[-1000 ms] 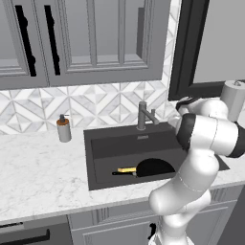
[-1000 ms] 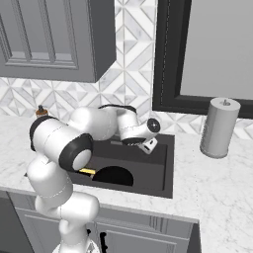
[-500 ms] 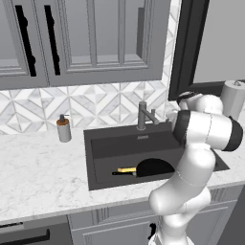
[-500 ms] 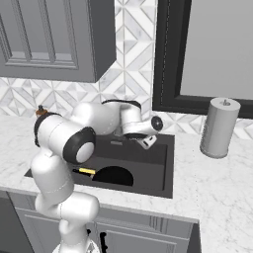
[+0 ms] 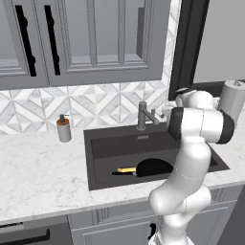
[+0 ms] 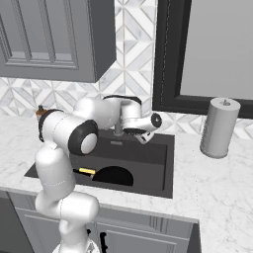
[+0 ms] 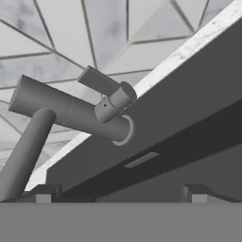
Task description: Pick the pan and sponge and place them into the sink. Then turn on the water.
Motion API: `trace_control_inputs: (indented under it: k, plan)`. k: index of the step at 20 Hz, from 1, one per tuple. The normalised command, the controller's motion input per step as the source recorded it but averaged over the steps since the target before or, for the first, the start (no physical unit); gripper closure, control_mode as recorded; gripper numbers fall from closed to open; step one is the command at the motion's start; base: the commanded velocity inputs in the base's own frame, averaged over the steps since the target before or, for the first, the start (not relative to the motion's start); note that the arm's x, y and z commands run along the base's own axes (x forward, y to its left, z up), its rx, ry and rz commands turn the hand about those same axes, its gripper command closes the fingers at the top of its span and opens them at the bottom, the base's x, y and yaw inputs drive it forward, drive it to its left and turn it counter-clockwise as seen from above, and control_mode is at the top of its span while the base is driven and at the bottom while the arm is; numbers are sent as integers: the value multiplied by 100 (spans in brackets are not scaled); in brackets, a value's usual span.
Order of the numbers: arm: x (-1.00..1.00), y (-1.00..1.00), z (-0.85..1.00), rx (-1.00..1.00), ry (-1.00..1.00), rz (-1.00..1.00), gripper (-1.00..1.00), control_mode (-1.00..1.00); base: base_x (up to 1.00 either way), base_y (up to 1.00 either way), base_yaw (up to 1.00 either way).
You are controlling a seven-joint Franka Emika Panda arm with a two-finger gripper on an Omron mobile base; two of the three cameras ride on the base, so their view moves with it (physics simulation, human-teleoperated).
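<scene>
While I am watching all three feeds, the marble counter (image 5: 38, 177) is stretching across the lower half of both base views, with the dark sink (image 5: 110, 146) sitting at centre frame in the left one and at lower centre (image 6: 158, 168) in the right one. My white arm is rising from the lower right of the left base view and bending over the right half of the basin, hiding part of it. Near the front wall of the sink the black pan (image 5: 152, 167) is lying on the basin floor, its handle pointing toward the left of the frame; in the right base view it is showing as a dark half-disc (image 6: 114, 176). Touching or just beside the handle, the sponge (image 5: 126, 170) is showing its yellow side. Behind the basin the grey faucet (image 5: 142, 116) is standing upright, and in the hand view it is filling the left half of the frame, its side lever (image 7: 100, 82) sticking out toward upper centre. My gripper (image 6: 144, 138) is hovering just right of the faucet, above the basin's back edge. Its fingers (image 7: 43, 193) are sitting wide apart at the bottom of the hand view, with nothing between them. At the left of the left base view, the orange-topped soap bottle (image 5: 63, 128) is standing on the counter.
</scene>
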Motion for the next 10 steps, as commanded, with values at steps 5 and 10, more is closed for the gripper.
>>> trace_control_inputs:
  k: [5,10]
  plan:
    - [38,17,0,0,-7,0,-100,-100,0,0,0]
    - [43,3,0,0,-2,0,-100,-100,0,0,0]
